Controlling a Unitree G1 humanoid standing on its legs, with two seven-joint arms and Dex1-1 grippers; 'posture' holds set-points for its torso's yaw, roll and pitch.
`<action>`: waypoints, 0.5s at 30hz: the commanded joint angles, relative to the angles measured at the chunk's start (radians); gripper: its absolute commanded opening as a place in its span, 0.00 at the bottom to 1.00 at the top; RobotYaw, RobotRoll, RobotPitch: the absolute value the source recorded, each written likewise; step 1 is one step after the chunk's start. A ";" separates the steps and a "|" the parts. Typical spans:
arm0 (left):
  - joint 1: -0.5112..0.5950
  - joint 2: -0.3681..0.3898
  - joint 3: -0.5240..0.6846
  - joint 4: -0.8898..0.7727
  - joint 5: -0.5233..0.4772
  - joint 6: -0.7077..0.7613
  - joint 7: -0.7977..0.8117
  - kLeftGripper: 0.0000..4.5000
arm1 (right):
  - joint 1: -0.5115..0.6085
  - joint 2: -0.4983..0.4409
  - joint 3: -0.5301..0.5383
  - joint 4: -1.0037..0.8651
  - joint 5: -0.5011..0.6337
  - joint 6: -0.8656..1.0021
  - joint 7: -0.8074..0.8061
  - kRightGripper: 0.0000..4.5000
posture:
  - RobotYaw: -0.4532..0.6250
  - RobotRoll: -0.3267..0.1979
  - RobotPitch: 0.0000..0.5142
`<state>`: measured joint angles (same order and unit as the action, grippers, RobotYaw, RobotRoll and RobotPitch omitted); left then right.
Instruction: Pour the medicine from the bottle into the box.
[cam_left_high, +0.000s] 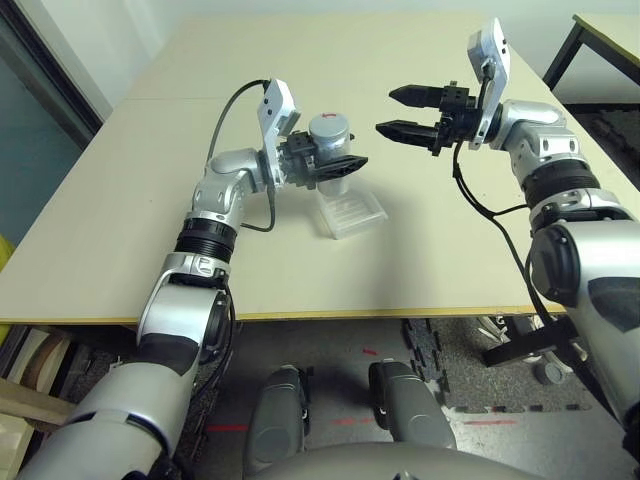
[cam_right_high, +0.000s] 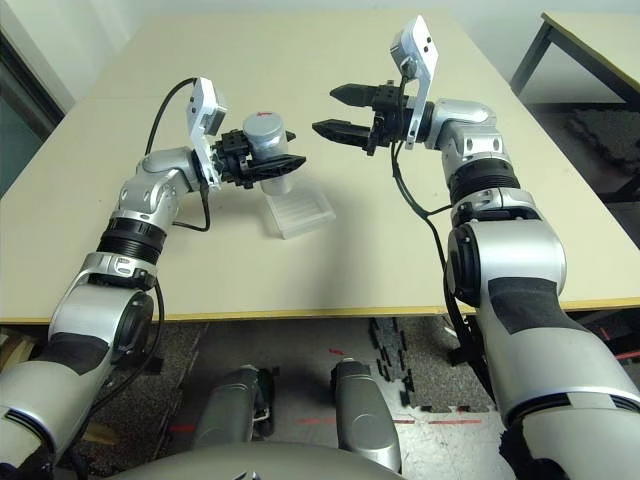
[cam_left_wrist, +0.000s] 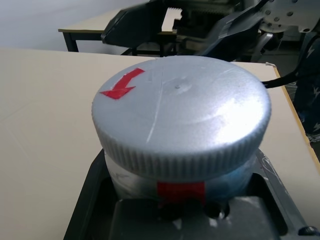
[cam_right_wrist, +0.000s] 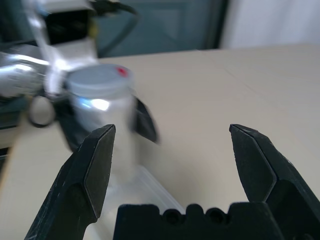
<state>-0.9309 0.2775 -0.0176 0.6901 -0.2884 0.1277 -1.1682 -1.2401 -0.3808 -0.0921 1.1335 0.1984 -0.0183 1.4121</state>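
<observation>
Left hand: nearest item, raised above the tabletop's middle, pointing level toward the right hand, fingers clamped on the bottle's body.

Bottle: whitish-grey, upright in the left hand, long axis vertical. Cap on, grey, ribbed, red arrow on top; red mark on the label below it.

Box: clear shallow tray on the tabletop, directly under the bottle, toward the middle, well away from every edge.

Medicine: not visible; presumably inside the capped bottle.

Right hand: empty, fingers spread wide, level, pointing past the bottle from the right-edge side, apart from it, at about cap height.

Governing relation: the cap lies ahead of the right hand, to the left of its pointing line, between the two hands. Judged next step: cap removal by the right hand, the nearer free one; pouring cannot start while the cap is on.
</observation>
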 joint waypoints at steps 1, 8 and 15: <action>-0.027 -0.001 -0.001 0.029 0.009 -0.016 -0.006 0.59 | 0.008 0.017 0.013 -0.052 0.006 0.016 0.031 1.00 | 0.21 0.62 0.15; -0.041 -0.020 -0.009 0.063 0.022 -0.035 -0.001 0.59 | 0.021 0.057 0.025 -0.103 0.002 0.032 0.039 1.00 | 0.21 0.62 0.15; -0.057 -0.040 -0.011 0.096 0.034 -0.051 0.000 0.59 | 0.019 0.099 0.039 -0.122 0.004 0.039 0.040 1.00 | 0.21 0.62 0.16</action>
<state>-0.9691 0.2408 -0.0200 0.7676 -0.2701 0.0881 -1.1668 -1.2289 -0.2933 -0.0640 1.0302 0.1984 0.0166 1.4481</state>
